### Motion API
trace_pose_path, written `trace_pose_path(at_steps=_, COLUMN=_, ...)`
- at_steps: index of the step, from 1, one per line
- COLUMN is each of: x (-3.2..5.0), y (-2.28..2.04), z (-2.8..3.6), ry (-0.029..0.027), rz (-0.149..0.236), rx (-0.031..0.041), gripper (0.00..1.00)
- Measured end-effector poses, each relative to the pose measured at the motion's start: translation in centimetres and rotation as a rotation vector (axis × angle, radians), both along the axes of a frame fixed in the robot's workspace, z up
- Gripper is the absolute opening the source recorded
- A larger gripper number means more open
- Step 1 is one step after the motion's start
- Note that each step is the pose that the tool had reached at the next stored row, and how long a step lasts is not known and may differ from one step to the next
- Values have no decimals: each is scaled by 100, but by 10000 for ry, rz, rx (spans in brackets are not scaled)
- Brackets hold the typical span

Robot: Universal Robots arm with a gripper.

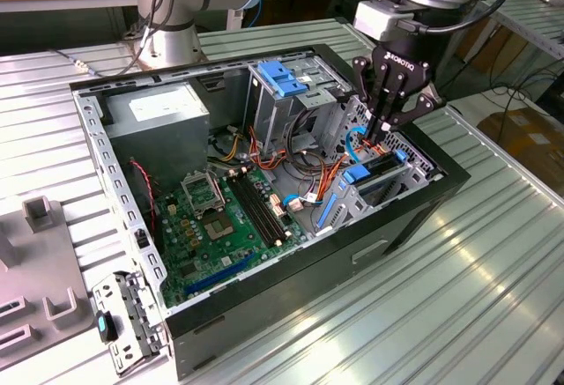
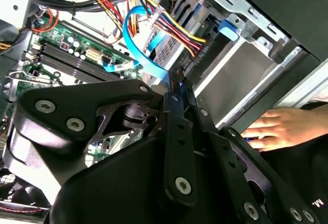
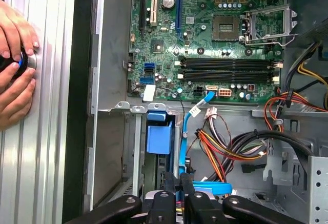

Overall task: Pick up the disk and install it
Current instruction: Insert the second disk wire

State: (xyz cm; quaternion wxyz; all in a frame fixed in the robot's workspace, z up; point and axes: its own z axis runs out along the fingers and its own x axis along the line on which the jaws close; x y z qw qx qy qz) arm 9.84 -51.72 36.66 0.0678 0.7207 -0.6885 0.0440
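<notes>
In the exterior view, a grey bracket (image 1: 128,328) lies at the lower left on the ribbed metal surface (image 1: 458,297), just beside the open computer case (image 1: 264,297). Inside the case, the grey power supply box (image 1: 163,112) sits at the upper left, the green circuit board (image 1: 225,218) lies mid-frame, and a blue latch (image 1: 284,78) tops the drive cage further right. Right of centre, the black pincer (image 1: 377,134) reaches down into the case at the drive bay, its fingers drawn close together at a blue cable (image 1: 352,143); whether they grasp anything I cannot tell. Just below it, the disk (image 1: 377,166) sits in the bay, its blue rail showing.

In the first wrist view, a person's hand (image 3: 15,65) rests at the left edge on the surface. The disk (image 3: 159,137) lies in its bay at lower centre, below the circuit board (image 3: 215,34), with the pincer (image 3: 177,193) just beside it at the bottom edge.
</notes>
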Motion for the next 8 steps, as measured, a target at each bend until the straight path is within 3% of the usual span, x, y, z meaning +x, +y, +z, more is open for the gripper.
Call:
trace_pose_path(at_steps=1, x=-7, y=-65, z=-8, ry=-1, rz=1, rx=28, gripper=16)
trace_pose_path(at_steps=2, x=-14, y=-129, z=-19, ry=-1, rz=0, rx=119, gripper=16)
trace_pose_path(at_steps=3, x=-15, y=-154, z=-24, ry=-6, rz=0, rx=221, gripper=16)
trace_pose_path(at_steps=6, x=-16, y=-194, z=-40, ry=-34, rz=0, rx=470, gripper=16)
trace_pose_path(at_steps=8, x=-25, y=-197, z=-56, ry=-84, rz=6, rx=521, gripper=16)
